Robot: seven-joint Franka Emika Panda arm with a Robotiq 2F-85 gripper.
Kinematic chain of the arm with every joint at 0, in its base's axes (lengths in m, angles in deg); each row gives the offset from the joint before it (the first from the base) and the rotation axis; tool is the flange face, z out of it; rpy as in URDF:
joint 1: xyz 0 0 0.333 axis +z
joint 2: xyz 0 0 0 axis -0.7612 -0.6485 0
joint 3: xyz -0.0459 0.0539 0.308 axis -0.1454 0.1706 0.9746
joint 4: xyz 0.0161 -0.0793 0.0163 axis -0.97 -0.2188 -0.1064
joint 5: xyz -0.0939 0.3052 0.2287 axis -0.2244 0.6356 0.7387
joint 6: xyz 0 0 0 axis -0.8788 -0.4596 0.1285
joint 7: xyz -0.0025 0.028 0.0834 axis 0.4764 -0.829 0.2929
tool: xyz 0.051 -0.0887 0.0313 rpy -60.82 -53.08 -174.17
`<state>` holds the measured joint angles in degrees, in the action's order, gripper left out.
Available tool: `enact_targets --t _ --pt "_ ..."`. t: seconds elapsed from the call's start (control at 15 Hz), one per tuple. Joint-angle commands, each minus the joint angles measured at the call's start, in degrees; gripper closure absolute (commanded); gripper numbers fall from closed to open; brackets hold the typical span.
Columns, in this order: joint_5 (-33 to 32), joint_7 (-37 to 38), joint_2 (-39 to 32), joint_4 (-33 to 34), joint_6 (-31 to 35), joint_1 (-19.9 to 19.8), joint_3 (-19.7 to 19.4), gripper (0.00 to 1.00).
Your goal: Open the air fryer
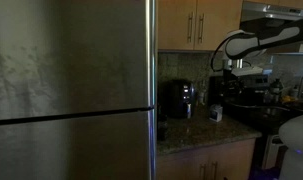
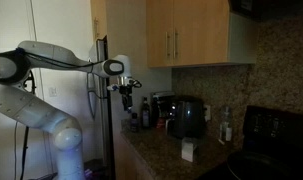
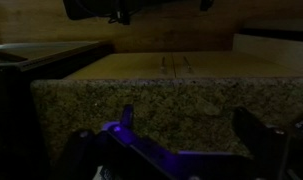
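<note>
The air fryer [image 1: 178, 99] is a small glossy black appliance with a silvery front handle. It stands on the granite counter beside the refrigerator and shows in both exterior views [image 2: 186, 116]. My gripper [image 1: 229, 67] hangs in the air above the counter, off to one side of the air fryer and well clear of it [image 2: 126, 91]. In the wrist view its two fingers [image 3: 191, 125] are spread wide with nothing between them, over the granite counter edge. I cannot make out the air fryer for sure in the wrist view.
A large steel refrigerator [image 1: 71, 90] fills one side. A taller dark appliance [image 1: 231, 95] and a small white container [image 1: 216, 114] stand on the counter [image 1: 191, 133]. Bottles [image 2: 143, 113] stand near the gripper. Wooden cabinets [image 2: 186, 35] hang above. A dark stove [image 2: 266, 135] sits beyond.
</note>
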<state>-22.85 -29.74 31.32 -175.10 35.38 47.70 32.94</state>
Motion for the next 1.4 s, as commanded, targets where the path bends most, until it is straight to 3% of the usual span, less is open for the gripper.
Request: enact_targets --t 0.0,0.33,0.53,0.67,1.0,1.07,1.33 --pt "-0.05 0.03 -0.05 0.14 -0.14 0.08 -0.08 0.0" --pt "-0.05 0.03 -0.05 0.14 -0.14 0.08 -0.08 0.0" --pt "-3.13 3.87 -3.82 -3.13 10.15 -2.05 0.95 0.0" --pt "-2.85 9.31 -6.02 -4.66 20.37 -3.33 1.01 0.0" --pt "-2.56 18.87 -19.92 -4.26 42.81 -6.52 2.2 0.0" --pt "-1.93 16.27 -14.09 -5.72 37.98 -5.07 1.47 0.0" --pt "-2.13 18.11 -19.79 -4.93 42.66 -5.8 1.59 0.0"
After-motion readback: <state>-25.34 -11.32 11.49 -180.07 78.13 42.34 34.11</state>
